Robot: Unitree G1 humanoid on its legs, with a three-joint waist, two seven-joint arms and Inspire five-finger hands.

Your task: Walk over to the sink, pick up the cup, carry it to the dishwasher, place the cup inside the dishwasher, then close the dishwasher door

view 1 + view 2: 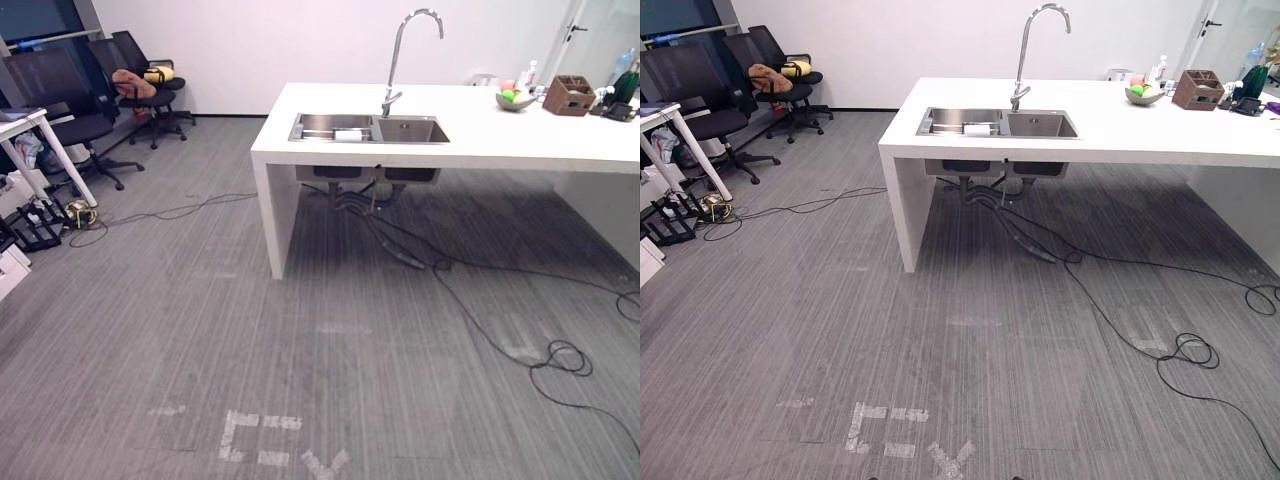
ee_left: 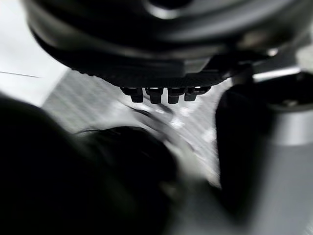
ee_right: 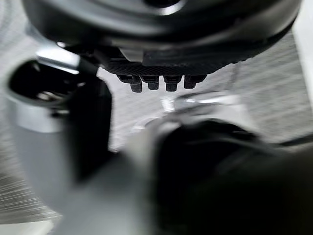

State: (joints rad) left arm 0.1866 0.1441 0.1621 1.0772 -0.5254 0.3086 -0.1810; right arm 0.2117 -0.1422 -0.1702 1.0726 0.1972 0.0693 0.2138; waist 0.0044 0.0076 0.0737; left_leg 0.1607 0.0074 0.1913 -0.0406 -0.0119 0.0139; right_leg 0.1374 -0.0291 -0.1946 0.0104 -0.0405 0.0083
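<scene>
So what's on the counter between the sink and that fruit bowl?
Nothing: in the left eye view, the white counter is bare between the sink and the bowl.

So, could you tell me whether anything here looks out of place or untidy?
Loose cables trail from under the sink across the floor, a possible trip risk. Patchy tape marks sit on the floor closer in. Nothing looks spilled.

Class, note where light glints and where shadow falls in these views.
Left eye view: the tap glints, and shadow darkens the floor under the counter. Right eye view: the sink catches light. Left wrist view: the left hand shows dark against lighter floor.
</scene>
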